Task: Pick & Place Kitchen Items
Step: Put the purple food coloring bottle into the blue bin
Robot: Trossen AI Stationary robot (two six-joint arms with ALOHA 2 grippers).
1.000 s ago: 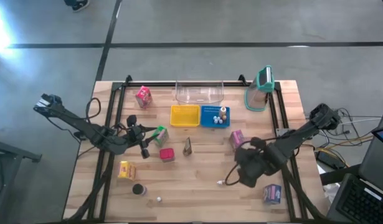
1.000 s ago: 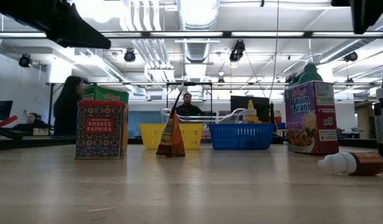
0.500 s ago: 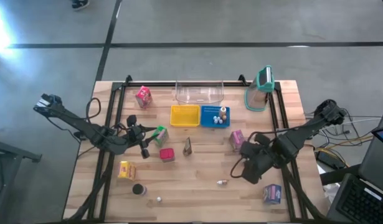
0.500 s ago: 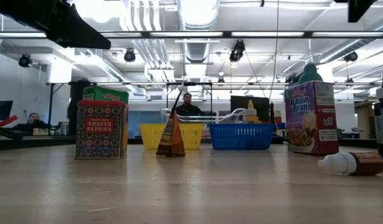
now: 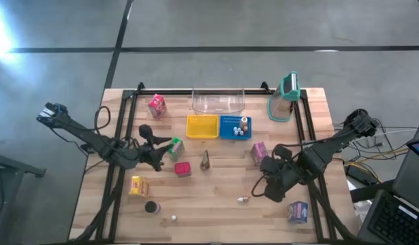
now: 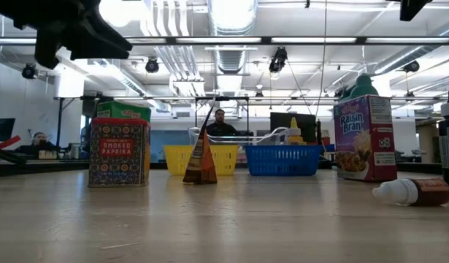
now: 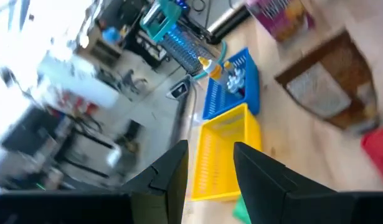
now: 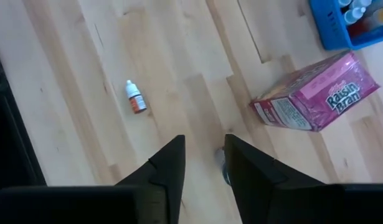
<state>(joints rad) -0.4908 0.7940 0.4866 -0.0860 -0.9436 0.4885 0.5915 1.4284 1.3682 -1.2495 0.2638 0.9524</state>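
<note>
The kitchen items lie scattered on the wooden table: a pink carton (image 5: 157,105), a green carton (image 5: 175,148), a red paprika box (image 5: 182,169), a brown cone-shaped packet (image 5: 205,160), a yellow carton (image 5: 138,186), a dark disc (image 5: 151,207), a white ball (image 5: 174,218), a purple Raisin Bran carton (image 5: 259,152) and a small bottle (image 5: 243,199) on its side. My left gripper (image 5: 160,151) hovers open just left of the green carton, holding nothing. My right gripper (image 5: 267,190) points down, open and empty, above the table right of the small bottle (image 8: 135,96).
A yellow basket (image 5: 202,126) and a blue basket (image 5: 234,127) holding small pieces sit side by side at the table's far middle. Behind them stand a clear container (image 5: 218,102) and a jug with a teal lid (image 5: 285,99). A blue-purple carton (image 5: 298,212) lies at the near right.
My left gripper has rolled about its own pointing line while staying where it was. My right gripper has risen a little, still to the right of the small bottle, which has stayed lying on the table.
</note>
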